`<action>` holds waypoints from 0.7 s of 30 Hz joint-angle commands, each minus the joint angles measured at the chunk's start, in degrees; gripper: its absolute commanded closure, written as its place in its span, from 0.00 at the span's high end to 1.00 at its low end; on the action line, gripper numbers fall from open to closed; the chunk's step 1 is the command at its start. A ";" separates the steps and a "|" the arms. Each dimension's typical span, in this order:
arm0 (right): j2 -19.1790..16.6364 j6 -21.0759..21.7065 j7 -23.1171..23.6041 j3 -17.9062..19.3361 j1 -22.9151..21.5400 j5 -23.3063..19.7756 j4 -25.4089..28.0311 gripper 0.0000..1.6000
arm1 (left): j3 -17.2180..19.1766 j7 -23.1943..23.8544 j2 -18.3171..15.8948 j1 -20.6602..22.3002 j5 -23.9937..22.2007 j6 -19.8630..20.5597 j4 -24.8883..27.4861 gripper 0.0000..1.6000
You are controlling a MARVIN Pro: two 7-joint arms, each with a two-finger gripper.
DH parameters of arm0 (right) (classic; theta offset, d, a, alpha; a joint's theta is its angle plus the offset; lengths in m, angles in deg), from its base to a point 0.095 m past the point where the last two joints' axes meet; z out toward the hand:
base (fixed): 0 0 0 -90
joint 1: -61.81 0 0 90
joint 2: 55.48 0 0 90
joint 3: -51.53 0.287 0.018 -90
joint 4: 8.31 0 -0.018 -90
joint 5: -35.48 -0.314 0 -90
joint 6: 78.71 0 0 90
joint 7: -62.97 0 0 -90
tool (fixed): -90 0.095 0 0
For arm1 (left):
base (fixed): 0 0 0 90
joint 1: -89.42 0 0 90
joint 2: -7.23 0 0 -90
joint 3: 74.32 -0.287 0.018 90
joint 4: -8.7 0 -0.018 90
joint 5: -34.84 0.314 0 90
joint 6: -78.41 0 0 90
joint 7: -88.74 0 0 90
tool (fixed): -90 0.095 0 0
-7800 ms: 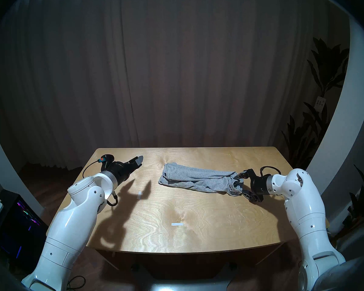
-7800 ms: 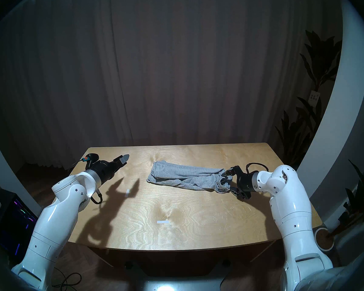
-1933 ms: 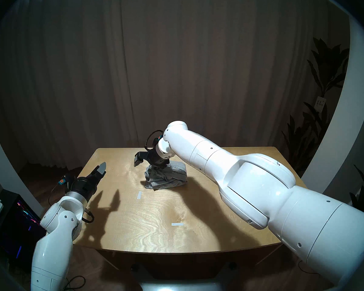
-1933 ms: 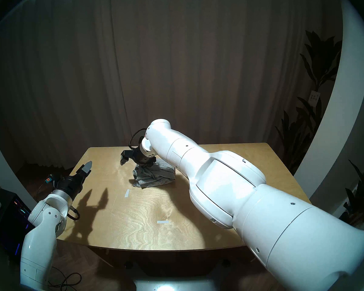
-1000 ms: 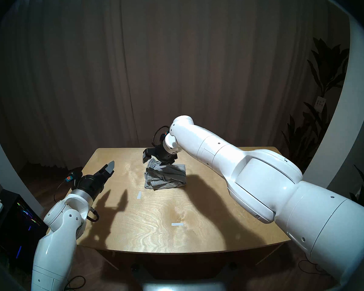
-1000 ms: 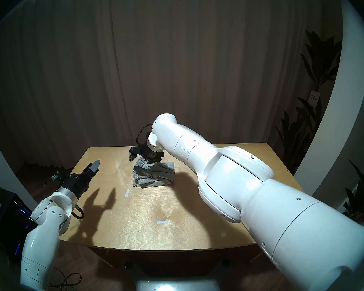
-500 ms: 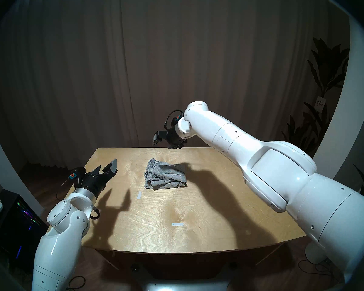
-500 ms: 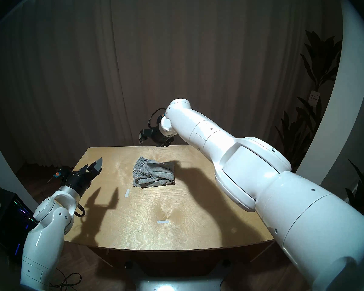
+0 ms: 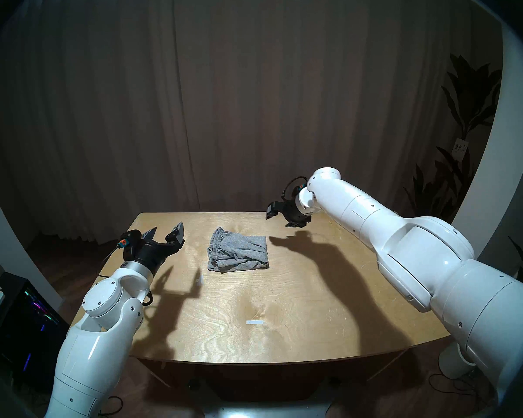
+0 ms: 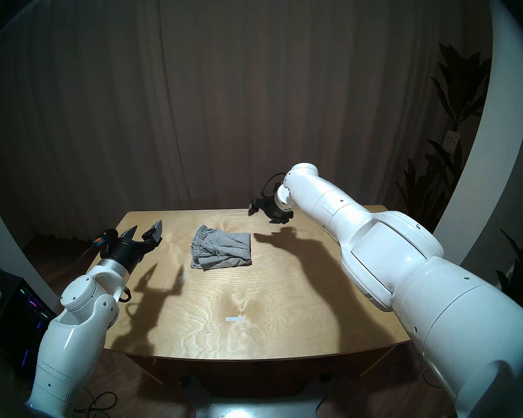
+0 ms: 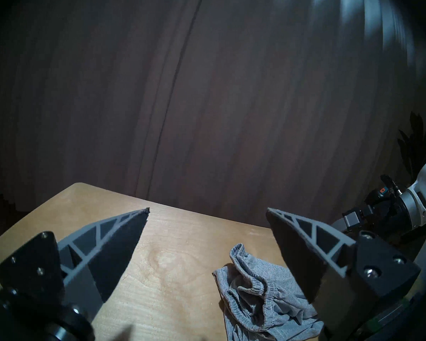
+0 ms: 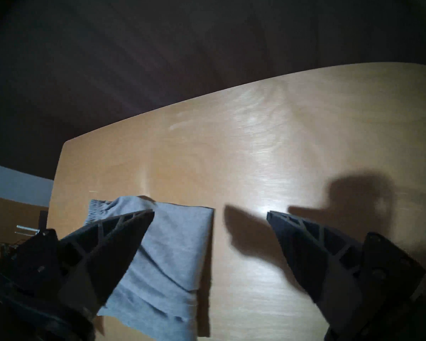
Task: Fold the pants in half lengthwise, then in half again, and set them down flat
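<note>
Since the pants (image 9: 237,254) are already lying in a compact grey bundle on the table (image 9: 299,318), toward its far middle, the folding part can probably be called done. The gathered waistband is seen bunched up at the bundle's left end, and a clean fold edge is shown on the right, so the second fold seems to have been made by bringing one end over the other. It's not super flat though: a few layers are rumpled near the waistband, which might need smoothing.

The left tool (image 9: 166,234) is held level above the table's left side, near the bundle but not touching it, with its jaws spread wide and nothing gripped. The right tool (image 9: 280,217) is kept up in the air over the far middle of the table, well clear of the cloth, jaws also wide apart and empty. From the right wrist view, the pants are seen down below the left finger (image 12: 113,244), untouched.

Both tools being parked on either side like that looks like clearance, so the cloth isn't dragged.

Two small white tape strips (image 9: 254,322) are stuck on the table, nearer the robot.
</note>
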 commanded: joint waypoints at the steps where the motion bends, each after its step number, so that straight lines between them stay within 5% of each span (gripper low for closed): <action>1: -3.55 -2.66 0.85 1.33 -0.76 -0.13 0.77 1.00 | -2.48 -0.71 -0.89 5.22 4.27 -0.97 0.17 1.00; 21: -6.81 -8.83 3.10 2.02 0.00 0.79 3.65 1.00 | -8.91 -4.20 -1.17 13.82 13.20 -0.69 -6.31 1.00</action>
